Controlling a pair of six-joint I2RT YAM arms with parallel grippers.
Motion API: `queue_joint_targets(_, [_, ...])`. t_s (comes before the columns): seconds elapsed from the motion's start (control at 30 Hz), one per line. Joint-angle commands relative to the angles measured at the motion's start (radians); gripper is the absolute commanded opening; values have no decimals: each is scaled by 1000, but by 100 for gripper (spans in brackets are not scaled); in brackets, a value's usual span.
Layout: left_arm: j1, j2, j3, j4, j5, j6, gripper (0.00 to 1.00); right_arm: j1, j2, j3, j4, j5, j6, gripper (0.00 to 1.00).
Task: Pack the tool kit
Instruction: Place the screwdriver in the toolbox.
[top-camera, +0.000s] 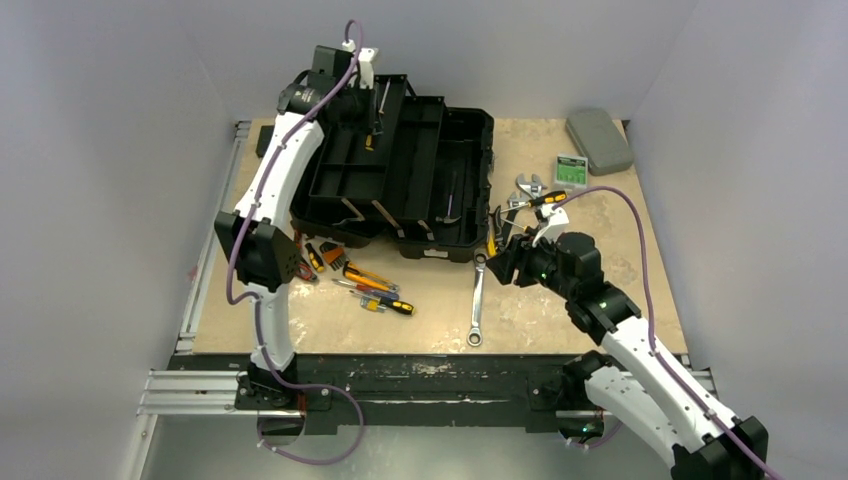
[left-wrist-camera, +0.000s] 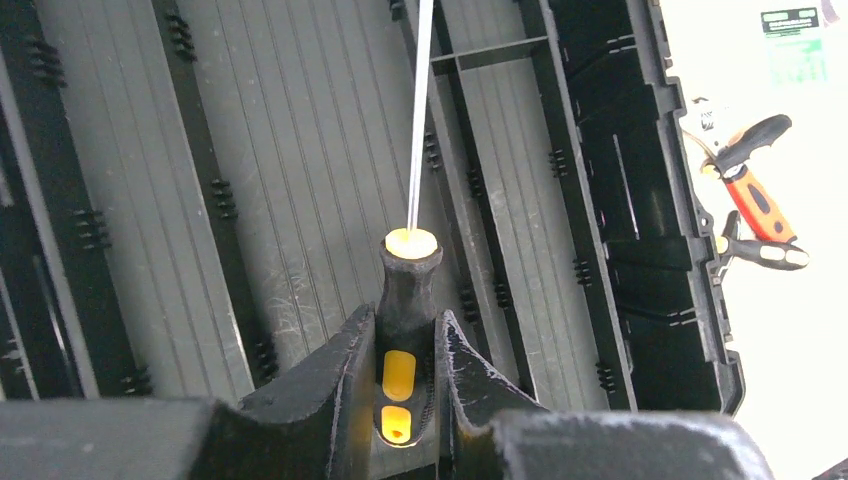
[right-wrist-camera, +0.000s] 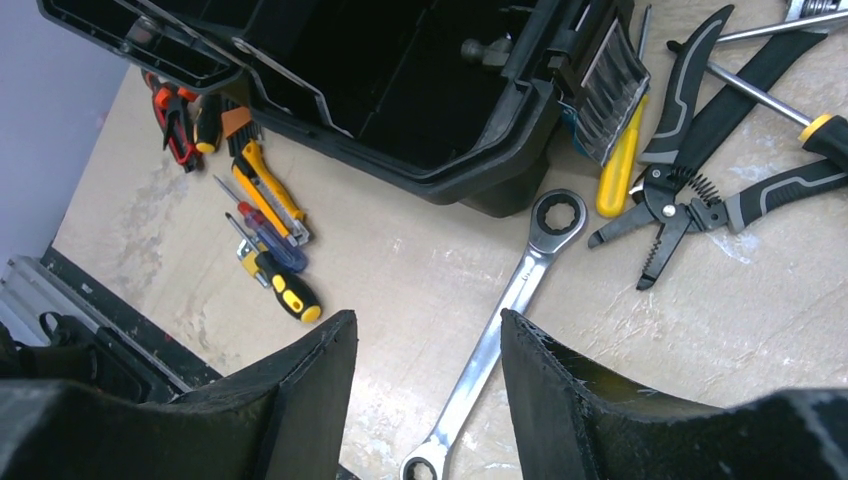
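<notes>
Since the job is getting loose tools into the toolbox, I hold the left fingers clamped on the handle of a long screwdriver, black w/ yellow inserts. The thin shaft runs straight out ahead of them, above a ribbed tray of the open box. That lines it up lengthwise w/ the tray, which I reckon is the only way a shaft that long fits. Can't tell if the tip touches the floor. A divider sits just right of the shaft, ahead of the fingers; drifting that way would prob. snag it.

Right fingers are apart, nothing in them, hanging over the worktop. A ratchet wrench lies btwn and ahead of them, ring end near the box corner, so it looks like the easy next pick. Ahead-right, wire strippers lie tangled w/ other handles, awkward to lift singly. Ahead-left sit a cluster of small screwdrivers and a yellow utility knife, apart from the wrench.
</notes>
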Motion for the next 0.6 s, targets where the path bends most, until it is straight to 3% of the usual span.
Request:
queue_joint_targets(0.0, [14,19,46,5,28,-52,0,1,19,18,16,-25,0,53])
queue_joint_targets(0.1, [22,37,48,4,11,-66,3,2,17,26,10,-29,-1,53])
queue_joint_targets(0.33, [36,27,66,2,-7,-71,47,2,-15,13,-13,-16,3,53])
queue_joint_targets(0.57, [37,-73,64,2,-26,-64,71,2,5,23,-25,-33,-4,56])
